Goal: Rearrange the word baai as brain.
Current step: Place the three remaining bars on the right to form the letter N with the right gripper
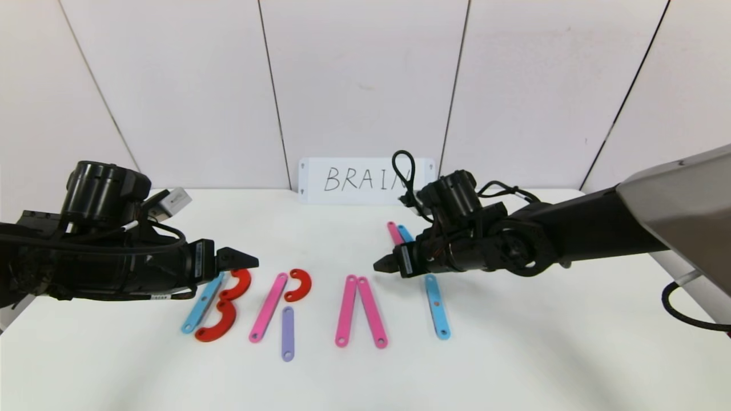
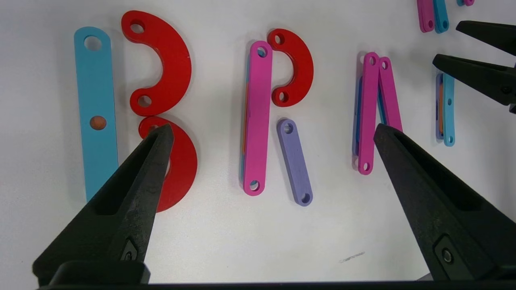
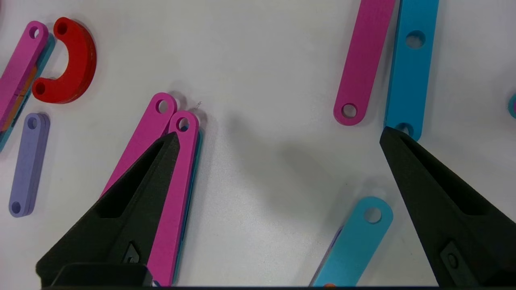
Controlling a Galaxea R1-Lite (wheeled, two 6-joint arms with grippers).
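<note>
White worktop [image 1: 514, 354]; blue bar [image 1: 201, 303], red arcs [image 1: 220, 319], pink bars [image 1: 361, 311], purple bar [image 1: 288, 333], black hands [image 1: 243, 261], white card [image 1: 342, 180] with black lettering.

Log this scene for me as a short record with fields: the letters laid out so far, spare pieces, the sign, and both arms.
sign: white card at the back of the table reads BRAIN
B: blue bar beside two red arcs
R: pink bar, red arc, purple bar
A: two pink bars meeting at the far end
I: single blue bar
spares: pink and blue bars side by side behind the right gripper
left gripper: fingers open, above the B
right gripper: fingers open, between A and I
</note>
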